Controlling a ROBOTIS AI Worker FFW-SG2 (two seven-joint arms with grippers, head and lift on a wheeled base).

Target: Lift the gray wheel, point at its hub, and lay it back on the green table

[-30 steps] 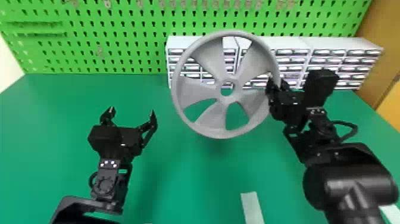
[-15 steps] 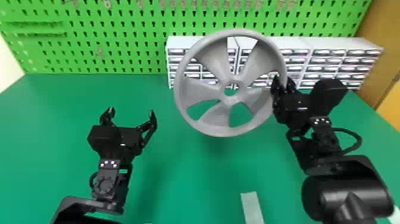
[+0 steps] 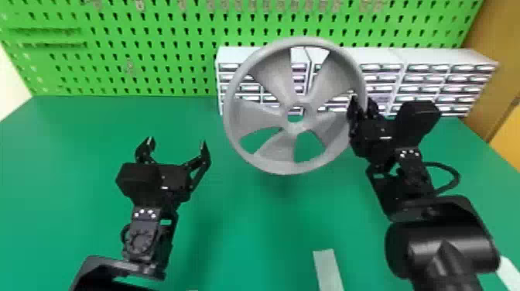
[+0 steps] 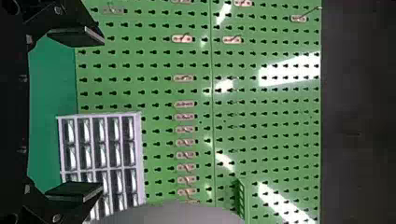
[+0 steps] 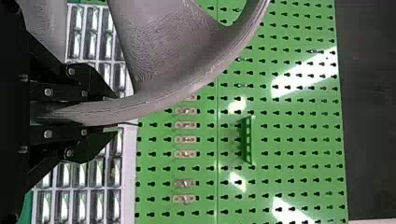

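Note:
My right gripper (image 3: 361, 110) is shut on the right rim of the gray wheel (image 3: 271, 149), which hangs raised above the green table (image 3: 240, 232) with its spoked face toward the head camera. In the right wrist view the wheel's rim (image 5: 168, 95) runs between the two fingers of the right gripper (image 5: 100, 112). Left of the wheel, my left gripper (image 3: 177, 144) stands open and apart from it, over the table. The left wrist view has the left gripper (image 4: 88, 114) with its fingers wide apart and part of the wheel (image 4: 173, 213) at the edge.
White drawer cabinets (image 3: 437, 58) stand behind the wheel along the table's back. Behind them rises a green pegboard (image 3: 154, 58) with hooks. A pale strip (image 3: 328, 271) lies on the front of the table, near the right forearm.
The wheel and right gripper have swayed slightly right and back left in the head view over the last second, with the wheel's tilt a little different. The left arm has just begun to move slightly right.

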